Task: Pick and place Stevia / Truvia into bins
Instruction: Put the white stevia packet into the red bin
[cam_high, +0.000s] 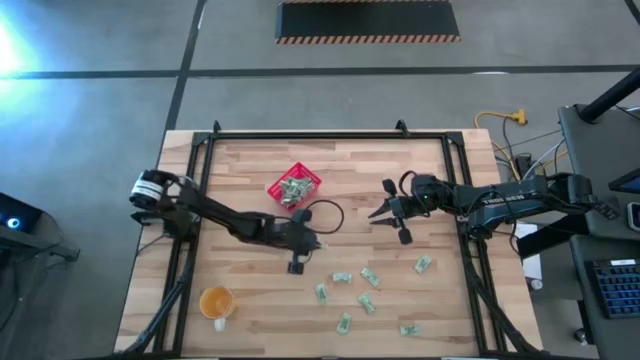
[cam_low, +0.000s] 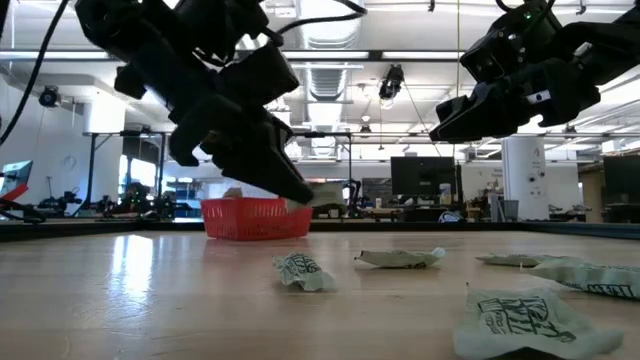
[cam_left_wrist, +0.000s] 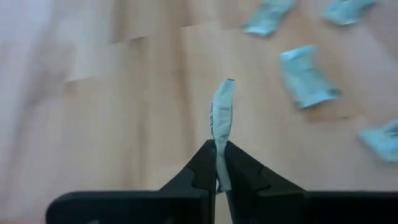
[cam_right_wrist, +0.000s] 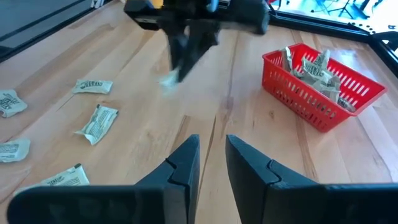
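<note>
While one Stevia packet is being clamped edge-on in the left end effector, its long axis running straight out past the fingertips, the red basket is lying just beside and beyond that end effector, so the left arm is nearer. Open worktop is being left between them. The right end effector, fingers apart, is being held well clear, and the loose packets are lying nearer the worktop's front edge.

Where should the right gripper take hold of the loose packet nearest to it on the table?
Come straight down on the packet and pinch across its short width with the right gripper. It lies flat on the wood, apart from the others, leaving room for the jaws.
</note>
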